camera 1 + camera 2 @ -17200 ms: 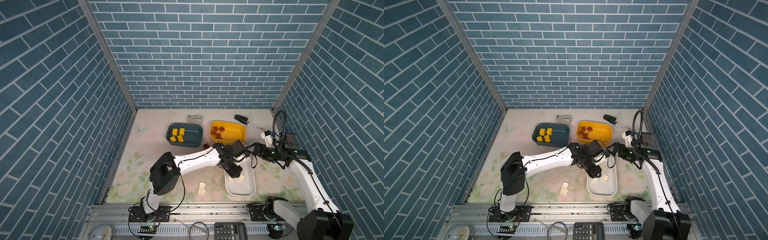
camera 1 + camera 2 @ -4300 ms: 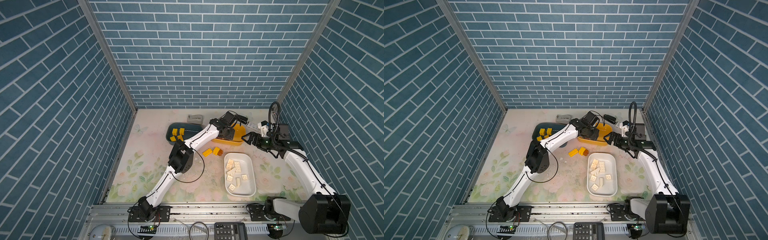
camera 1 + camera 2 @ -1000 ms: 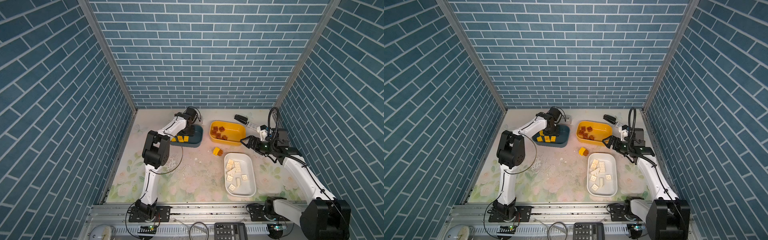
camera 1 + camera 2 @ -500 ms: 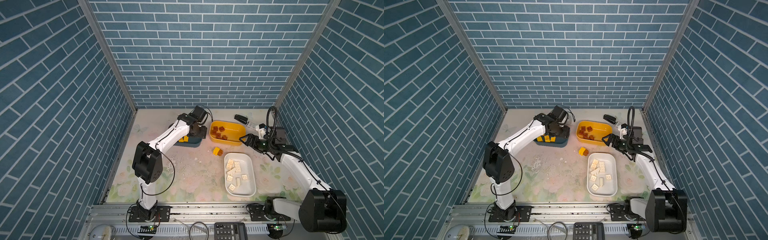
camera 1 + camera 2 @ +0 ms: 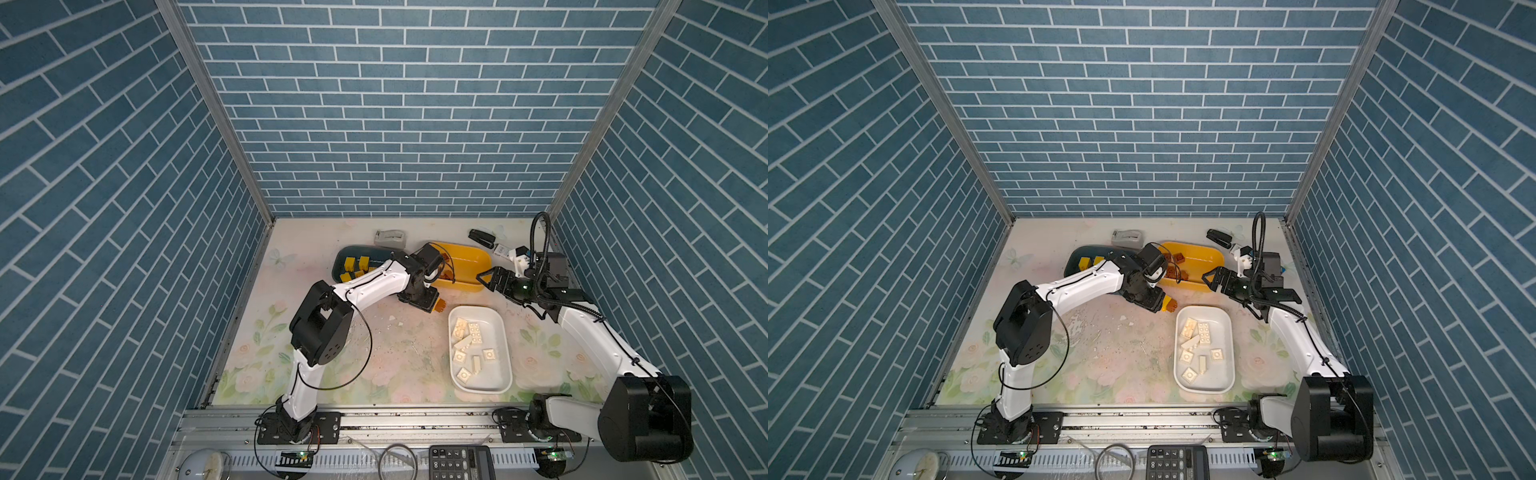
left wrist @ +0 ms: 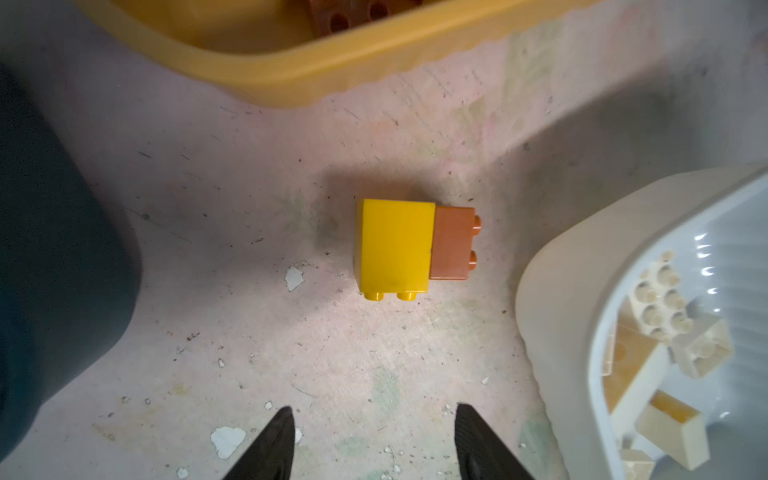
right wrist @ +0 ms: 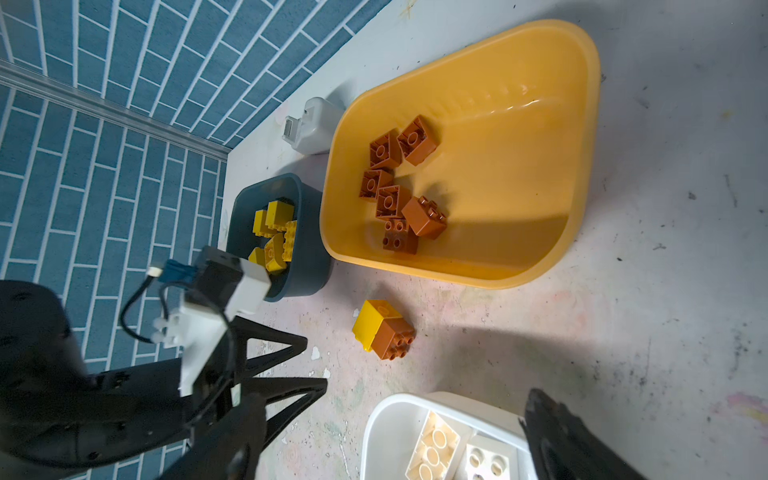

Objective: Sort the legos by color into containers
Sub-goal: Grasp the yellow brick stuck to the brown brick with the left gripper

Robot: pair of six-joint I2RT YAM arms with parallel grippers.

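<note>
L claw moved over legos; brown studs twd white tub

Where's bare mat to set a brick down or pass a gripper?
Open: the near mat between the left arm and the white tub; the strip left of the dark blue tub. Crowded: the pocket before the yellow tub, where the left gripper hovers near the touching yellow brick and brown brick.

Yellow tub, white tub and blue tub hem bare tabletop.
</note>
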